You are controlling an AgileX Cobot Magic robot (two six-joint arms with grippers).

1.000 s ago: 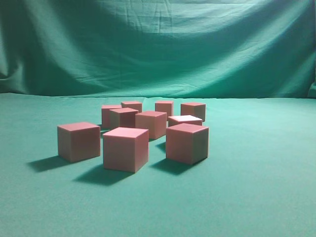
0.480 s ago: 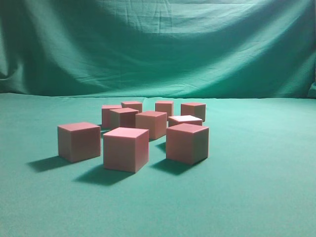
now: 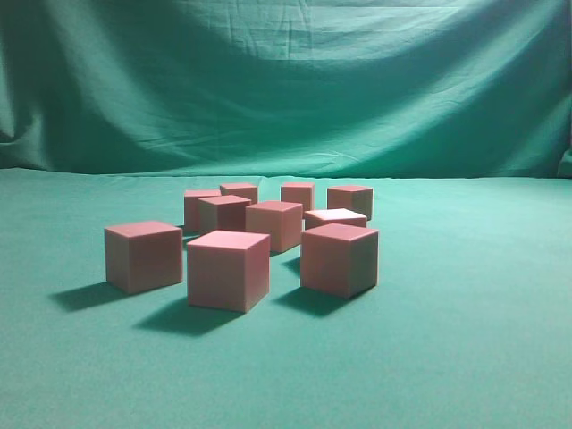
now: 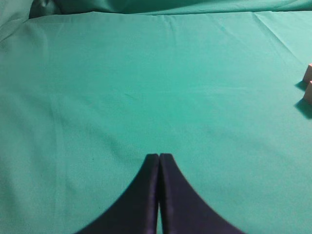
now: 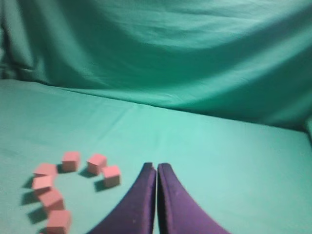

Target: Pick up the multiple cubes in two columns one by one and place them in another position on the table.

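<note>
Both grippers, left (image 4: 159, 157) and right (image 5: 156, 166), hover with fingers pressed together and empty, well apart from the cubes (image 3: 228, 269) clustered mid-table (image 3: 465, 357), so seemingly every pick remains.

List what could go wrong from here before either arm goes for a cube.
1. The cubes stand packed close together on the table; jaws opening around one will likely nudge its neighbours.
2. Both the left gripper and the right gripper have their jaws shut and must open before descending, or they would push a cube rather than grasp it.
</note>
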